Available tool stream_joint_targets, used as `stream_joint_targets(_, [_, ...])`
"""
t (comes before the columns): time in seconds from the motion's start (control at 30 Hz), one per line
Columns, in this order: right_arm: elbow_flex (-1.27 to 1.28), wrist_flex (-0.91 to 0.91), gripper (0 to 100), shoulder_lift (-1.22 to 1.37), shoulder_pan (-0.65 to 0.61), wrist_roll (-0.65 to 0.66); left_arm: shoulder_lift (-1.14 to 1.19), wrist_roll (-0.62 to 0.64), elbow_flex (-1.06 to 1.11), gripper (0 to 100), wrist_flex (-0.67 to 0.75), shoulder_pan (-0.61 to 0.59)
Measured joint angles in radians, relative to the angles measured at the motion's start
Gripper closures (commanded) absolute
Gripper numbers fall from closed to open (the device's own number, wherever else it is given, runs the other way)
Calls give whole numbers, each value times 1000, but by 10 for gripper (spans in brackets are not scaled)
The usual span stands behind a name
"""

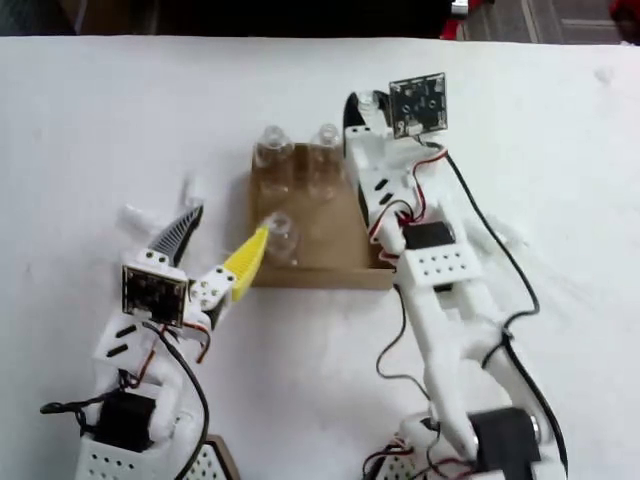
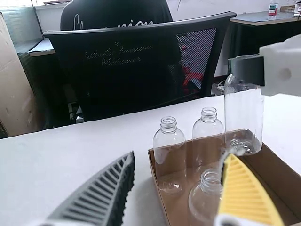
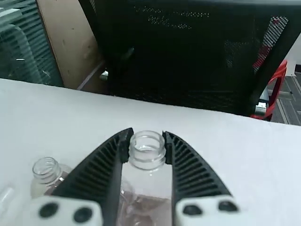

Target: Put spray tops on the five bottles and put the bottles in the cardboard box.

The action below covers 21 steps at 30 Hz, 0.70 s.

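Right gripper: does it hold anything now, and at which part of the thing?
Yes. The right gripper holds a clear bottle by its neck, with one finger on each side just below the open mouth.

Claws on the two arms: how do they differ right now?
The left claw has one yellow and one grey finger; the right claw has two black fingers. The left claw is spread open, gripping nothing; the right claw is shut on the neck of a clear bottle. Both have ribbed fingers.
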<state>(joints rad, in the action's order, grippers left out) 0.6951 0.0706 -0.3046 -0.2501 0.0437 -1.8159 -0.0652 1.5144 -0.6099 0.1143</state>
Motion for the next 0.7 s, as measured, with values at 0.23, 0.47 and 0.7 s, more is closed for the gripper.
stream_joint_targets(0.23, [2,109,981,121,18,0,0,0,0,722,0,0])
stream_joint_targets(0.47, [2,124,981,170,20,0,0,0,0,722,0,0])
stream_joint_targets(0.7, [2,161,981,224,26,0,0,0,0,722,0,0])
